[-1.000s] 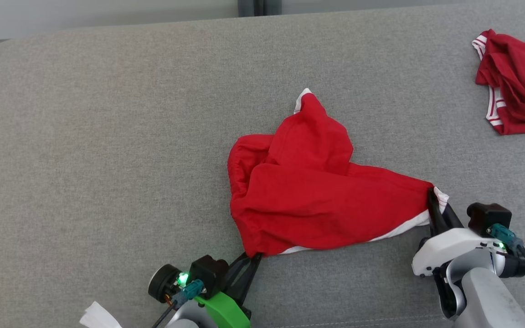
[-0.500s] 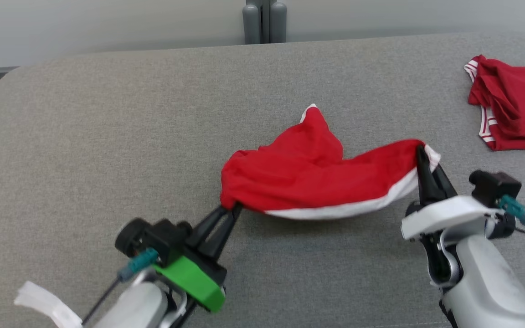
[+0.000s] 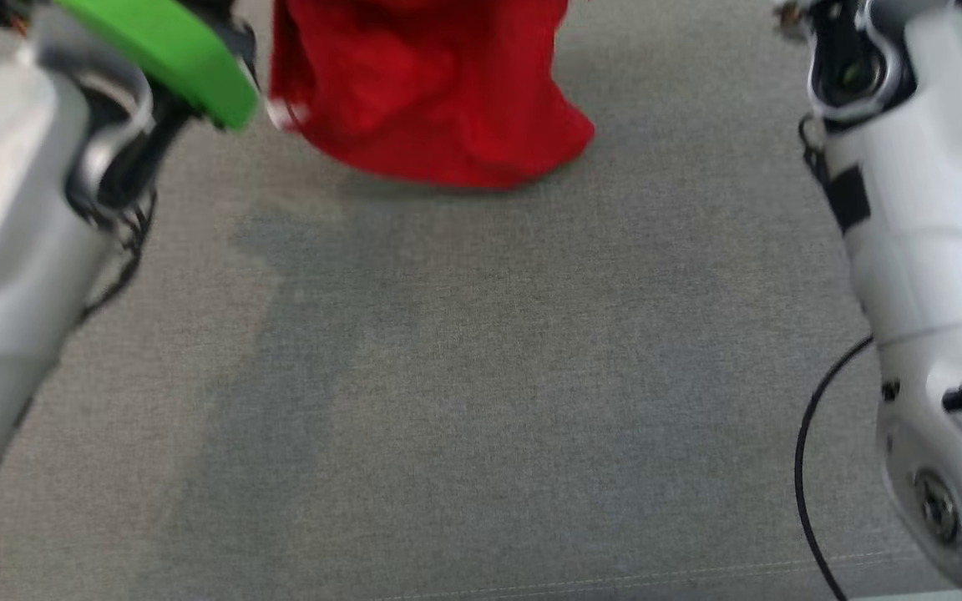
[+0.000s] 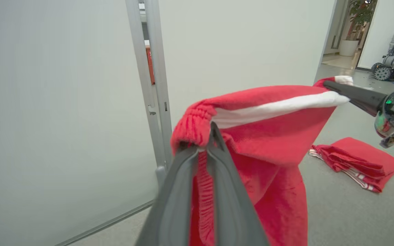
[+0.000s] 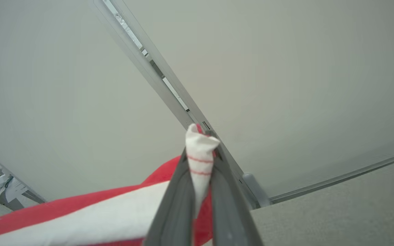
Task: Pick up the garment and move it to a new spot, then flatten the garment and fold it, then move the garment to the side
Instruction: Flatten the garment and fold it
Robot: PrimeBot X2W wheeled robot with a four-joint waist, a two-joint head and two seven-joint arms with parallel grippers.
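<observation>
The garment (image 4: 272,136) is red with a white side stripe and an elastic waistband. It hangs in the air, stretched between my two grippers. My left gripper (image 4: 205,143) is shut on the gathered waistband. My right gripper (image 5: 200,150) is shut on the white-striped corner, and its dark fingers (image 4: 357,95) reach in from the right in the left wrist view. In the head view the garment's lower part (image 3: 422,100) dangles at the top, just above the grey surface (image 3: 481,376), between my left arm (image 3: 13,209) and right forearm (image 3: 924,209).
A second red garment (image 4: 357,162) with white stripes lies folded on the grey surface to the right. Behind stand a pale wall and a metal frame post (image 4: 152,85). A black cable (image 3: 807,467) loops beside my right forearm.
Both grippers have risen with the garment, lifting it off the surface so it hangs between them. The head view has also shifted.
</observation>
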